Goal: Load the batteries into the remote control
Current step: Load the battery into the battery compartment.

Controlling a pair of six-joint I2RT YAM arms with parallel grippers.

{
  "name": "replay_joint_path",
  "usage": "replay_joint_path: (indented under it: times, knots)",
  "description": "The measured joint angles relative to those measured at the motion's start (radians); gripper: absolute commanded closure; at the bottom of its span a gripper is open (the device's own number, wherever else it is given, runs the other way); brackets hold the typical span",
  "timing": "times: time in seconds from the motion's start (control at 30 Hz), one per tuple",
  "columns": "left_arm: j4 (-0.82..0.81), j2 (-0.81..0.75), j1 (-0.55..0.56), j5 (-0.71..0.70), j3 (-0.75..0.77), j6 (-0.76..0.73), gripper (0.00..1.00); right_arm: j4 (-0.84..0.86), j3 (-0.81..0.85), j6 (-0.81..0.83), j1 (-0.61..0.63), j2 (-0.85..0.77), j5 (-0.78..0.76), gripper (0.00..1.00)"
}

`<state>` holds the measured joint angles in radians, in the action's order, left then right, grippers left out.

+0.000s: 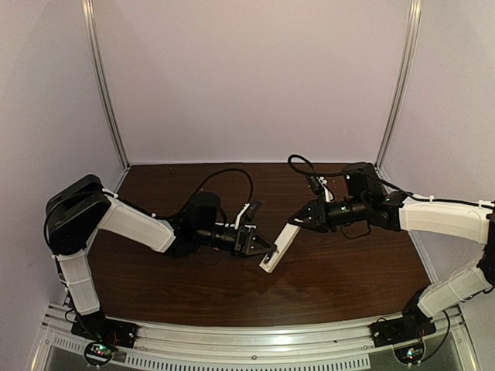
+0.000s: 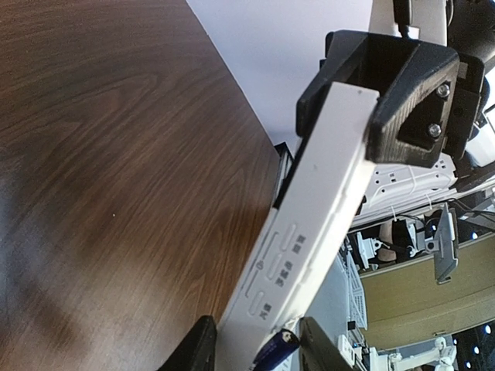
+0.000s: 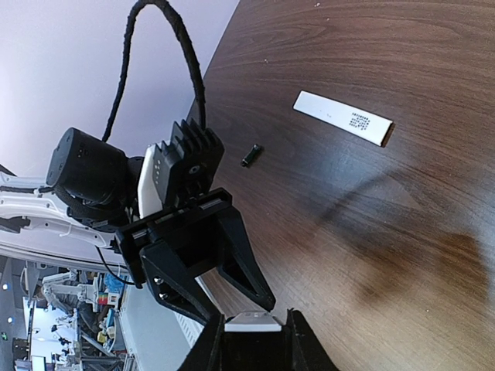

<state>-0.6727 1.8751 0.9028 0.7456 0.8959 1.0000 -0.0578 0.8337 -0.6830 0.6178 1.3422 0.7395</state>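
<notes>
While aloft, hands at remote control ends

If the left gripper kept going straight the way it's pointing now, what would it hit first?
Probably the remote. The left gripper points across the near end of the remote, whose far end the right gripper clamps, so that is the first thing in line. Depth is hard to judge.

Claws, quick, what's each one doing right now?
Left claw: closed on the remote control, a bluish battery between its fingers too.
Right claw: closed on the remote control's other end.
</notes>
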Motion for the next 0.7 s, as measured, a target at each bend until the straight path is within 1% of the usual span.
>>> replay_joint_path:
  times: [0.1, 0.37, 0.7]
  knots:
    - [-0.008, 0.003, -0.001, 0.003, -0.001, 0.003, 0.68, 0.000, 0.000, 0.000, 0.000, -0.009, -0.004, 1.00]
    - [-0.032, 0.005, -0.006, 0.018, -0.005, 0.001, 0.72, 0.000, 0.000, -0.005, 0.000, -0.013, -0.007, 1.00]
    - [-0.033, 0.006, -0.007, 0.022, -0.006, -0.029, 0.72, 0.002, 0.000, -0.029, -0.007, -0.023, -0.007, 1.00]
